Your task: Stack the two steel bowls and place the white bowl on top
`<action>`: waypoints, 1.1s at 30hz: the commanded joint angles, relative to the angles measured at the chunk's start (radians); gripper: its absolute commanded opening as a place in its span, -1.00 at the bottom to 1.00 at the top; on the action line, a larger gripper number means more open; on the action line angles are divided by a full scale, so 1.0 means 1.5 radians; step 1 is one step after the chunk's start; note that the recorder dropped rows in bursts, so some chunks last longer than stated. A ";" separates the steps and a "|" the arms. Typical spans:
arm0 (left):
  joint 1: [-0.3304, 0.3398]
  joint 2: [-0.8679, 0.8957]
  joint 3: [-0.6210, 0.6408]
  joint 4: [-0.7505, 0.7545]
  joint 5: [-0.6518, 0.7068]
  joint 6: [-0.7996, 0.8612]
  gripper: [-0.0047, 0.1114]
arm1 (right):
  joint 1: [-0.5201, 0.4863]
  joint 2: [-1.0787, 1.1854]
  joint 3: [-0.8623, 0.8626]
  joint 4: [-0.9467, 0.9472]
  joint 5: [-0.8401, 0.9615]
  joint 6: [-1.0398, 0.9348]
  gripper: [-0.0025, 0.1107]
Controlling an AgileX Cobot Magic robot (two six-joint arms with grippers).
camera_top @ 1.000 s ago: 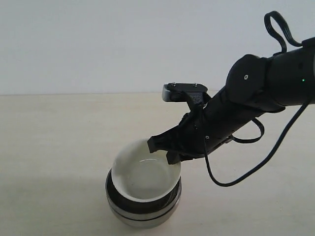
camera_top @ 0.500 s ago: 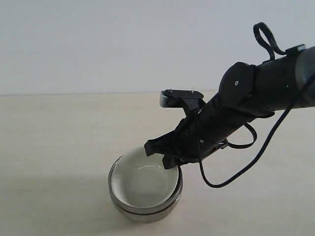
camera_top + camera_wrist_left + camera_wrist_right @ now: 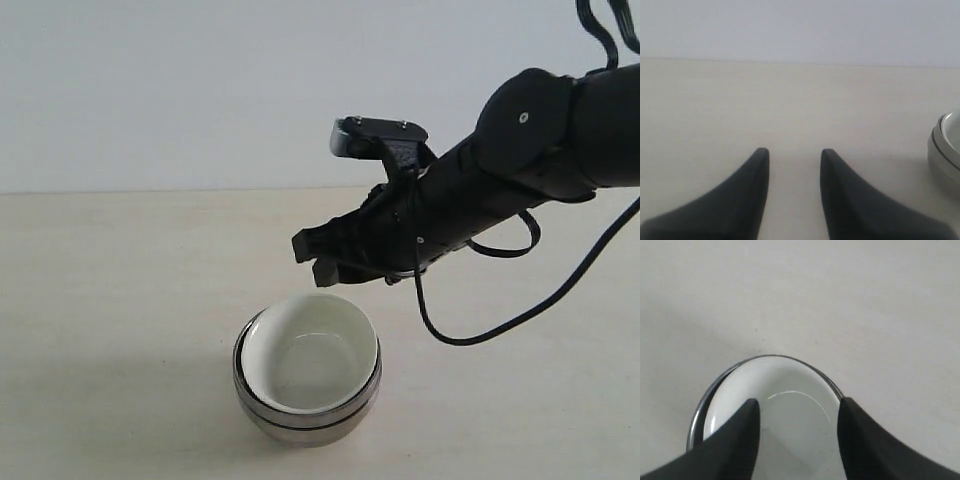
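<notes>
**Change noted:** the right gripper (image 3: 315, 258) has let go of the white bowl (image 3: 310, 355) and risen clear of it. The bowl was tilted and pinched at its rim. It now sits level and lower in the steel bowls (image 3: 300, 428).

**Left:** the left gripper (image 3: 794, 151) does not appear in the exterior view. Its own camera shows the jaws parted over the bare table (image 3: 790, 100) with nothing between them. The steel wall of the stack shows at the edge of that picture, well apart from the fingers.

**Centre:** the stack stands on the table at about 6 o'clock in the exterior view. The two steel bowls are nested, with a dark seam running between their rims. The white bowl rests inside the upper one, upright, its rim just above the steel rim.

**Right:** the right gripper hangs at 12 o'clock from the stack, apart from it. Its jaws are parted to a moderate width and hold nothing. Its camera looks between the fingers onto the white bowl. The arm (image 3: 530, 150) runs away toward 2 o'clock, and a black cable (image 3: 480, 335) loops beneath it.
</notes>
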 commanded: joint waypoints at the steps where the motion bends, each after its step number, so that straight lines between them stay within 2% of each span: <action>1: 0.002 -0.002 0.003 -0.001 -0.004 0.002 -0.36 | 0.001 -0.012 -0.003 -0.005 -0.013 -0.011 -0.29; 3: 0.002 -0.002 0.003 -0.001 -0.004 0.002 -0.36 | 0.001 -0.012 0.000 -0.006 -0.017 -0.020 -0.51; 5: 0.002 -0.002 0.003 -0.001 -0.004 0.002 -0.36 | 0.001 -0.008 0.005 -0.006 -0.026 -0.043 -0.89; 6: 0.002 -0.002 0.003 -0.001 -0.004 0.002 -0.36 | 0.001 -0.004 0.008 -0.006 -0.035 -0.046 -0.95; 18: 0.002 -0.002 0.003 -0.001 -0.004 0.002 -0.36 | 0.001 0.069 0.016 -0.006 -0.060 -0.042 -0.96; 33: 0.002 -0.002 0.003 -0.001 -0.004 0.002 -0.36 | 0.001 0.070 0.016 -0.006 -0.047 -0.032 -0.96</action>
